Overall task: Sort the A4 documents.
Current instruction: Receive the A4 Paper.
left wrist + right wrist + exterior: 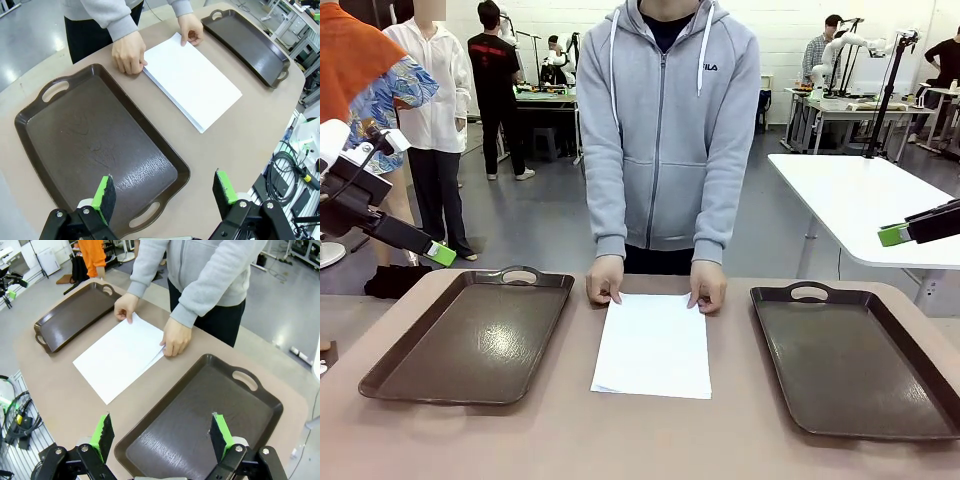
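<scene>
A stack of white A4 documents point(653, 344) lies in the middle of the table between two dark brown trays. The person's two hands point(605, 279) rest on its far edge. The stack also shows in the left wrist view point(190, 80) and the right wrist view point(117, 357). My left gripper point(166, 192) hovers open above the near end of the left tray point(95, 145), nothing between its fingers. My right gripper point(161, 435) hangs open above the right tray point(210, 410), also holding nothing. In the front view its green-tipped fingers point(894, 235) reach in from the right edge.
The left tray point(470, 335) and right tray point(855, 355) both lie bare. The person stands at the far side of the table. A white table point(865, 200) stands behind on the right. Cables point(287, 170) lie coiled beyond the table's near edge between my arms.
</scene>
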`<state>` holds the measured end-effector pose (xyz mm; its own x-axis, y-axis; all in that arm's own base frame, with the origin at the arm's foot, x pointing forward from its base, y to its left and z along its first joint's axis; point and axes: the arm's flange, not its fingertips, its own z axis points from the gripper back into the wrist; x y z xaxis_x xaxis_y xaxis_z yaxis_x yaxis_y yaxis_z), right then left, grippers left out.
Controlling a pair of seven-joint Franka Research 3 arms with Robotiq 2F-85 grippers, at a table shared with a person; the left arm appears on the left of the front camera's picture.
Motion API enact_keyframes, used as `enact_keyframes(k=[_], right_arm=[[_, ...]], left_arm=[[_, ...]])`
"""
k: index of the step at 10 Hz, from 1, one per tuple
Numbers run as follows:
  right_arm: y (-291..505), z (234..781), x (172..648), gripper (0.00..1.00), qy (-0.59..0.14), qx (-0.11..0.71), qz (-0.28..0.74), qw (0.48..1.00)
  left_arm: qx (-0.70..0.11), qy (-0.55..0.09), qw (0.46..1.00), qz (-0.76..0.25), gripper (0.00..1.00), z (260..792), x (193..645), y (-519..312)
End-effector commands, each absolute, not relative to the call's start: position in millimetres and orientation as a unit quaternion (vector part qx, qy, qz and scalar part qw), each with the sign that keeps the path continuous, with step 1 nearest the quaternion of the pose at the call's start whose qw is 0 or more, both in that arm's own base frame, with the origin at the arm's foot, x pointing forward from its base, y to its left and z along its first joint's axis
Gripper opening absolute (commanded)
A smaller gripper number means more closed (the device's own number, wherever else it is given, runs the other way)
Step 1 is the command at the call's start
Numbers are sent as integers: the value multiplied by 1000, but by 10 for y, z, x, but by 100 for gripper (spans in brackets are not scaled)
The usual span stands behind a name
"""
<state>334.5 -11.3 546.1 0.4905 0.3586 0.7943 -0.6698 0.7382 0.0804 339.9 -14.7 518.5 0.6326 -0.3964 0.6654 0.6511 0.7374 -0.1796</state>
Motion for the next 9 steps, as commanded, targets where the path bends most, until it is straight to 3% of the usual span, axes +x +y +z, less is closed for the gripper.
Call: enact_keyframes(k=[1,9], right_arm=[[-119,5458,3346,100,-403,198,306,839],[-119,5458,3346,100,-403,198,306,839]], left_arm=[[-213,-310,877,-300,100,5186,3398,-141],[-213,-310,877,-300,100,5186,3398,-141]])
